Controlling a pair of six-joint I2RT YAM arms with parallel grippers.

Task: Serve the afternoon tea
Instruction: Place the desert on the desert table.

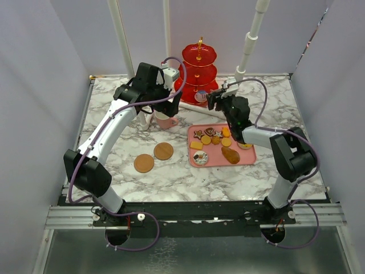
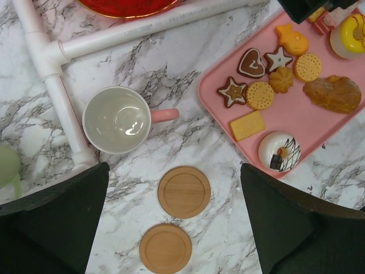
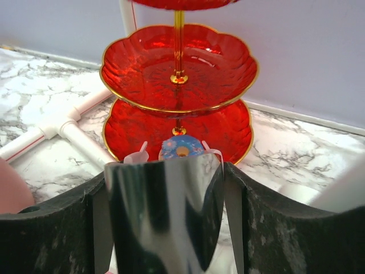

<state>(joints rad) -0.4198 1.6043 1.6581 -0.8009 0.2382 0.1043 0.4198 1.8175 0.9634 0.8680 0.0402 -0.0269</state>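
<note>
Behind tongs [image 3: 154,228] the right end effector [image 3: 165,177] clamps, a donut [image 3: 182,147] half shows; left end effector [image 2: 174,177] spread.

We look straight down on a white marble desk [image 2: 222,242]. The left arm's dark jaws fill the two bottom corners, spread wide and holding nothing. Between them lie two brown round coasters [image 2: 184,192], not touching (the second coaster [image 2: 165,249] sits nearer the bottom edge). Up and to the left stands a pink mug [image 2: 117,120], white inside, handle pointing right, just beside a white pipe [image 2: 63,108]. At right, a pink tray [image 2: 296,123] carries cookies and pastries [image 2: 260,95]: hearts, stars, round biscuits.
</note>
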